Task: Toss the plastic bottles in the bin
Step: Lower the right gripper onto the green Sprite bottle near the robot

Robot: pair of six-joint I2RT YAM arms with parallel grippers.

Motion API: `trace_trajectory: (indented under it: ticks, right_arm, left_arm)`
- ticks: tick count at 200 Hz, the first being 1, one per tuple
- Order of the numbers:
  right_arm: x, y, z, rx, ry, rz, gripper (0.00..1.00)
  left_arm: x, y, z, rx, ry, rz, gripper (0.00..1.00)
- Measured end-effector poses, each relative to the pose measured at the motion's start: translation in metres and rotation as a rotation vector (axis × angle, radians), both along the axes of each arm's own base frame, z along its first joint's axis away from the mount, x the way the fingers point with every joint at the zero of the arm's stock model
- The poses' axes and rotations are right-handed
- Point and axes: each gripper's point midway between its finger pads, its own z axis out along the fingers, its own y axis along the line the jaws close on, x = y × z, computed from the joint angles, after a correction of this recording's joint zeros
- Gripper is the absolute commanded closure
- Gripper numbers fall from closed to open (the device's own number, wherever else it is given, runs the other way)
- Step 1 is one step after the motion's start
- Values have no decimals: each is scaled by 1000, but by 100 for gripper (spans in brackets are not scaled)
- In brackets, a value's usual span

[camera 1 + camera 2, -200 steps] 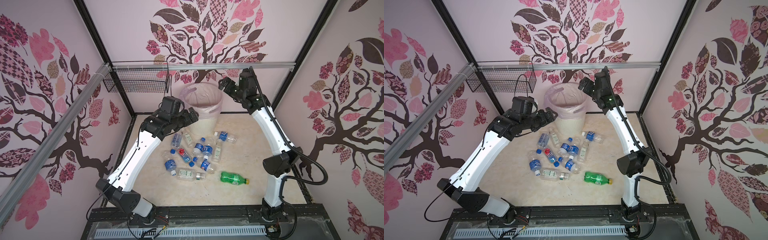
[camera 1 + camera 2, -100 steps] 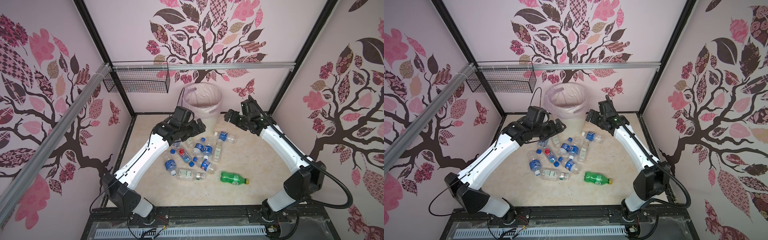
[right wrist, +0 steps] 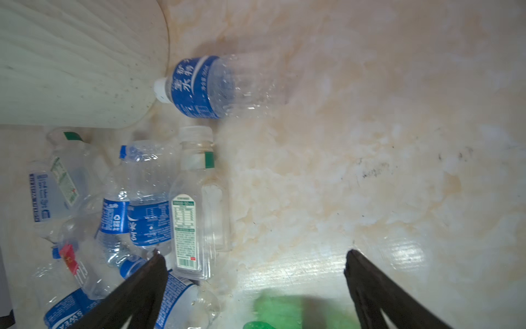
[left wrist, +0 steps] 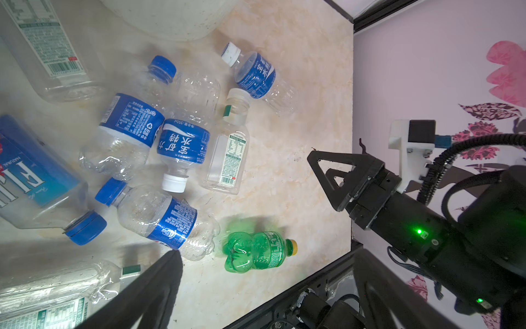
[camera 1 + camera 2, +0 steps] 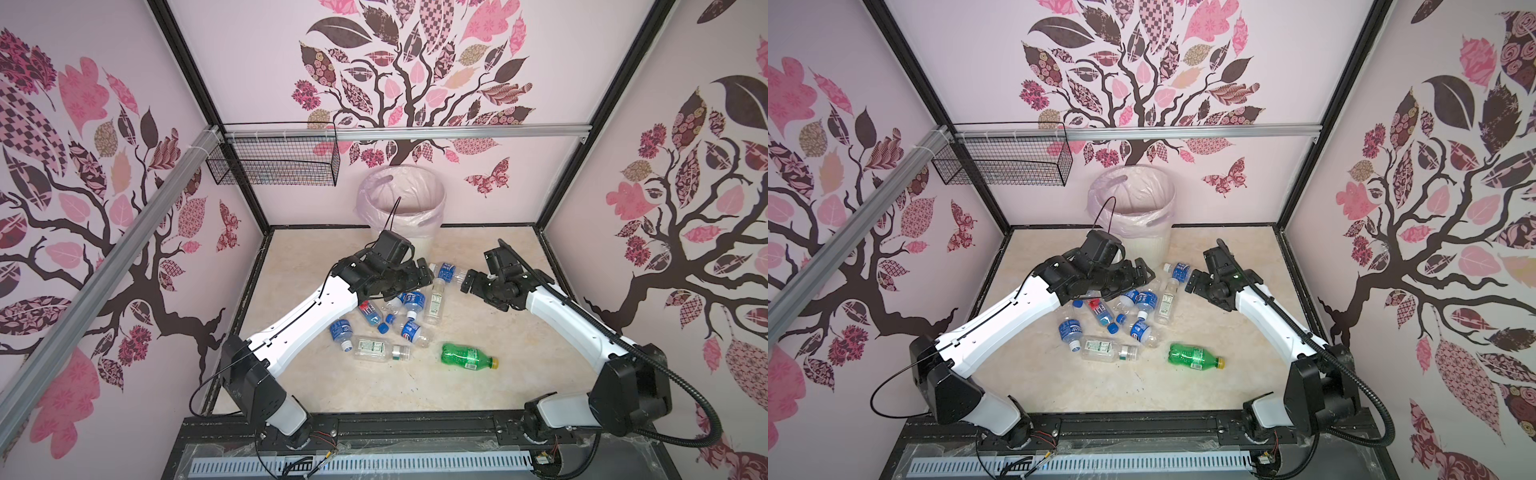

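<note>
L gripper point(image 5: 419, 275), jaws wide & empty, hangs over the bottle pile point(image 5: 409, 301) mid-table, just front of the bin point(image 5: 419, 243) at the back edge. R gripper point(image 5: 467, 286), jaws wide, empty too, is nearer the blue-label bottle point(image 5: 448, 272): it lies just bin-side of them, long axis running bin-to-jaws.

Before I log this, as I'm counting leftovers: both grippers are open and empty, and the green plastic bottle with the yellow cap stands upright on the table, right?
No: the green plastic bottle with the yellow cap lies on its side, as both top views show. The rest holds.
</note>
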Motion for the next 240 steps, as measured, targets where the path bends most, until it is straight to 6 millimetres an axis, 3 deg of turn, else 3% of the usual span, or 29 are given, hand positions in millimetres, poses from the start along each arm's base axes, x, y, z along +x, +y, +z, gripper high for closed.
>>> trace_trajectory:
  ticks: [42,90,142,180,240]
  right_arm:
    - [-29,-23,-16,-71,85,-77,0]
    - [-69,-41,-20,-80,217,-230,0]
    - [-120,-49,-27,44,296,-461,0]
    - [-140,-39,-44,92,380,-542,0]
    - [-145,-2,-50,187,410,-574,1]
  left_arm:
    - [-11,1,-20,-6,60,-7,3]
    - [-23,2,-7,-59,60,-22,3]
    - [-36,11,5,-103,55,-15,3]
    - [-37,12,6,-102,53,-15,3]
    - [-40,14,10,-105,47,-17,3]
